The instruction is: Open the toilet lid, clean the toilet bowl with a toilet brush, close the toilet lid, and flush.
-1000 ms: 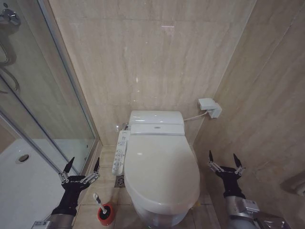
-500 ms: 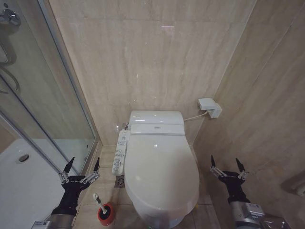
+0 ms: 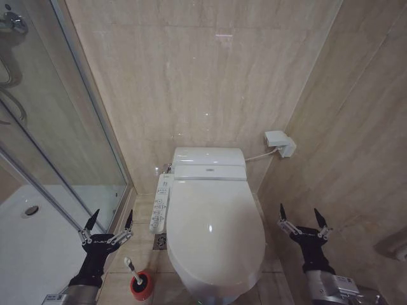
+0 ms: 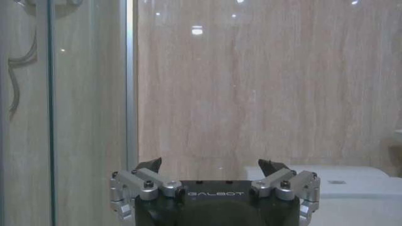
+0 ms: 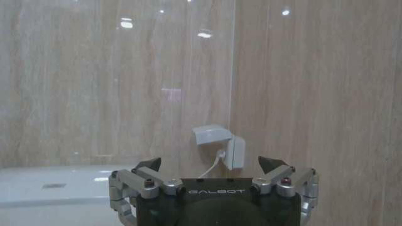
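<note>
Both arms waited low on either side of the closed toilet.

The toilet lid lay flat and shut over the toilet bowl, in the middle of the head view. At about 8 o'clock from the lid, the left gripper pointed up and away from the robot, its jaws spread wide and holding nothing. At about 4 o'clock, near the side wall, the right gripper stood in the same upright pose, jaws wide apart and empty. The toilet brush stood tilted in its red holder on the floor, just below the left gripper, untouched. A button panel ran along the lid's left edge.
</note>
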